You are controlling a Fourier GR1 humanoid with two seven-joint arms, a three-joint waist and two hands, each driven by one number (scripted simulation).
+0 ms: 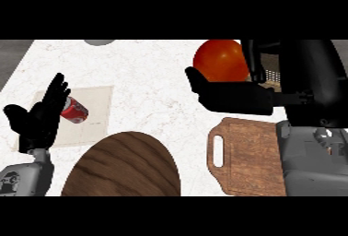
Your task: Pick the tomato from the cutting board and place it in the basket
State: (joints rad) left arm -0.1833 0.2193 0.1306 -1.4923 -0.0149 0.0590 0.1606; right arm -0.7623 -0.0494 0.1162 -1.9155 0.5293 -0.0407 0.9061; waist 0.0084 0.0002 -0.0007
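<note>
At the far left we record the left hand [37, 117], raised on its grey forearm from the lower edge, fingers [55, 90] straight and spread, holding nothing. Just beside it, partly hidden behind those fingers, a red can [76, 112] lies tilted on a pale square mat [92, 117] set on the white marbled desk [142, 69]. Next we list a round brown wooden plate [125, 168] at the lower middle, its lower part cut off by the view's edge. A small grey object [100, 42] shows at the upper edge; we cannot tell what it is. Right of centre we enter a brown cutting board [248, 156] with a handle slot at its left side, its surface bare where it shows. Above it we note the right hand [231, 97], black, with thumb and fingers curled round the tomato [219, 60], which is orange-red, lifted off the board and held near the desk's upper right. Behind the hand a perforated surface [273, 73] shows, possibly the basket; we cannot tell.
</note>
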